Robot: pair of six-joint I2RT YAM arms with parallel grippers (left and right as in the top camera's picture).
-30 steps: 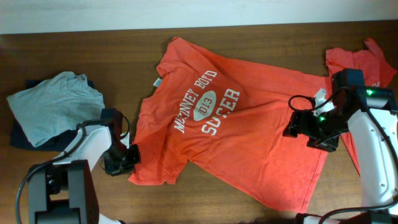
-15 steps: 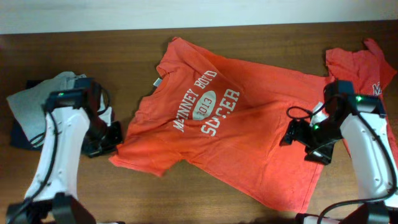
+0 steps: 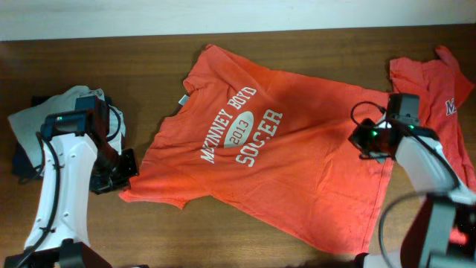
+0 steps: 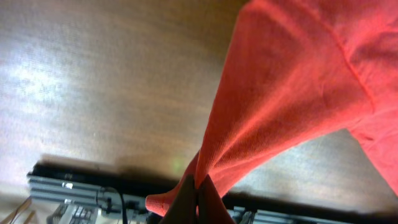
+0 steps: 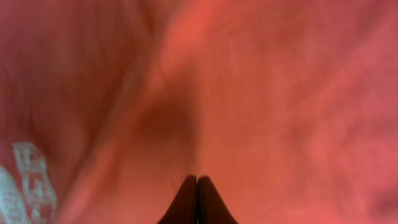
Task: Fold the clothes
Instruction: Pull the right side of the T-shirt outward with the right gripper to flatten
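An orange-red T-shirt (image 3: 297, 171) with white "McKinney Boyd 2013 Soccer" lettering lies spread across the middle of the table. My left gripper (image 3: 125, 170) is at its left sleeve. In the left wrist view that gripper (image 4: 199, 190) is shut on the sleeve's edge, and the cloth (image 4: 292, 81) rises taut off the wood. My right gripper (image 3: 364, 141) sits on the shirt's right side. In the right wrist view this gripper (image 5: 197, 179) is shut, and a crease in the fabric (image 5: 280, 93) runs up from its tips.
A second orange-red shirt (image 3: 435, 78) lies crumpled at the back right, partly under my right arm. A grey garment (image 3: 44, 123) rests on a dark one at the left, behind my left arm. The wooden table (image 3: 111, 59) shows at the back.
My left gripper has dragged the sleeve leftward, stretching the shirt out. My right gripper has moved toward the back over the shirt's right side and gone from open to shut.
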